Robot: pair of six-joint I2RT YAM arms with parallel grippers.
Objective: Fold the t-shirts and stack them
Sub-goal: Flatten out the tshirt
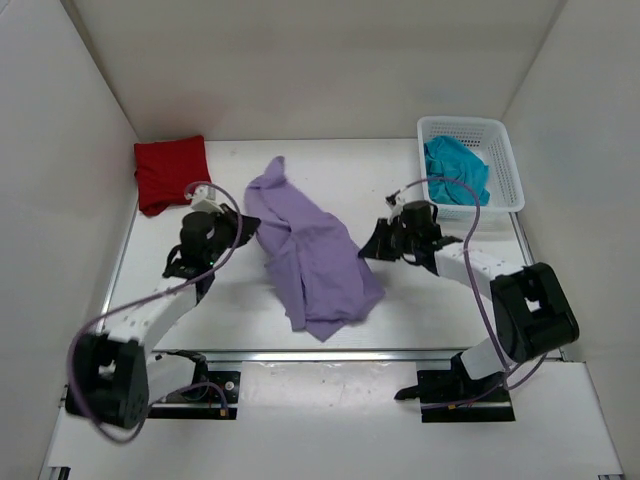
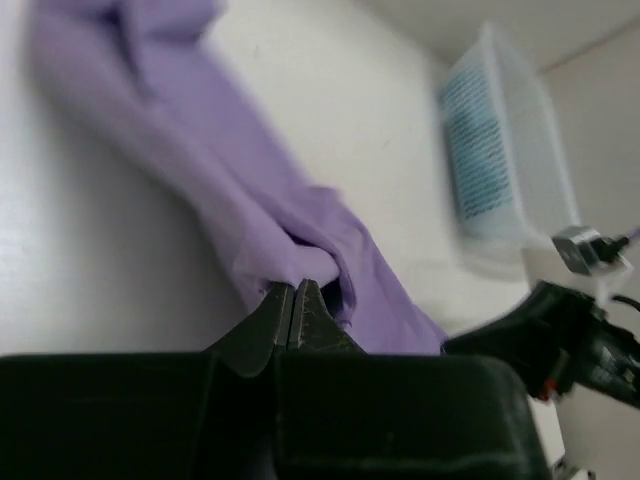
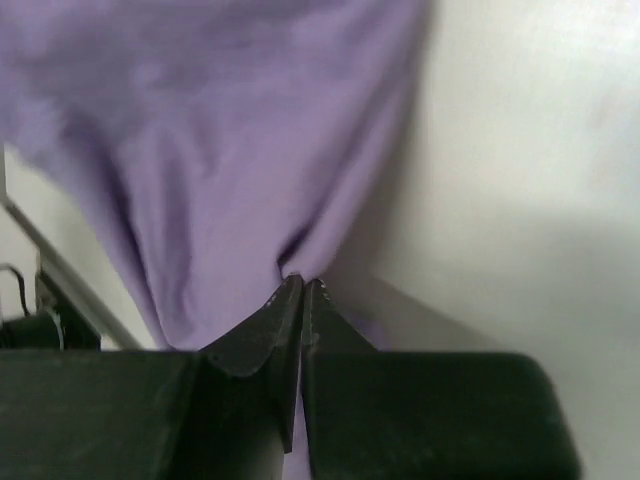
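The lavender t-shirt (image 1: 312,255) is held up, crumpled and stretched diagonally over the middle of the table. My left gripper (image 1: 248,224) is shut on its left edge, with the cloth pinched at the fingertips in the left wrist view (image 2: 293,288). My right gripper (image 1: 367,249) is shut on its right edge, with the cloth bunched at the tips in the right wrist view (image 3: 302,282). The deep red t-shirt (image 1: 172,172) lies folded at the back left. The teal t-shirt (image 1: 457,168) sits crumpled in the basket at the back right.
The white mesh basket (image 1: 506,160) stands at the back right corner and shows blurred in the left wrist view (image 2: 500,150). White walls enclose the table on three sides. A metal rail (image 1: 330,353) runs along the near edge.
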